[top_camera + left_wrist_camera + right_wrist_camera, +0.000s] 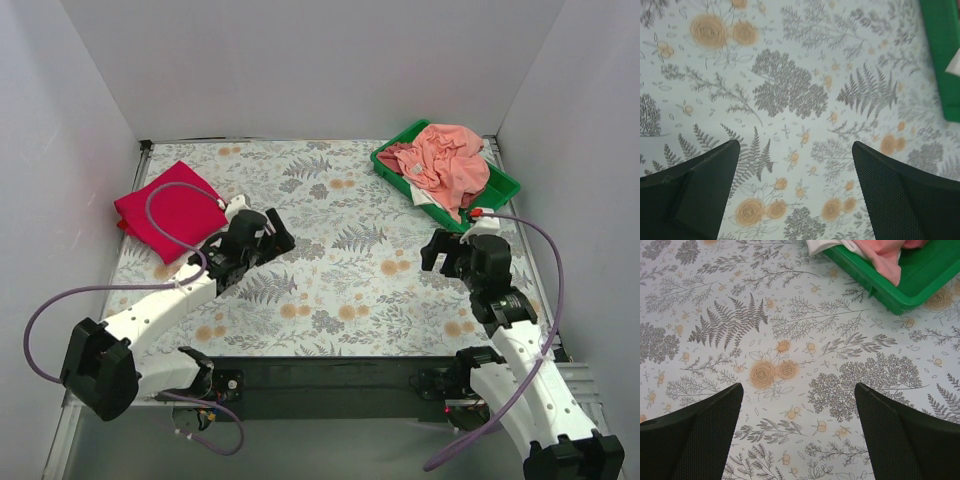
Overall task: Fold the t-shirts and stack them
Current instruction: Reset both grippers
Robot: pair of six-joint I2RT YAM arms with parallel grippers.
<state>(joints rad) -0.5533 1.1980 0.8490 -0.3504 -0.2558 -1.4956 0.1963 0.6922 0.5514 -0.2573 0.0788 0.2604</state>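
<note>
A crimson-magenta t-shirt (168, 210) lies folded flat at the left of the table. A crumpled salmon-red t-shirt (446, 164) fills the green tray (505, 186) at the back right; part of that shirt (886, 261) hangs over the tray's wall (900, 292) in the right wrist view. My left gripper (274, 236) (795, 145) hovers open over bare floral cloth, just right of the folded shirt. Just in front of the tray, my right gripper (441, 250) (798, 387) also stands open. Nothing is between either pair of fingers.
A grey floral-print cloth (330, 250) covers the whole table. White walls close it in at the left, back and right. The tray's edge (942, 60) shows at the right of the left wrist view. Purple cables loop from both arms.
</note>
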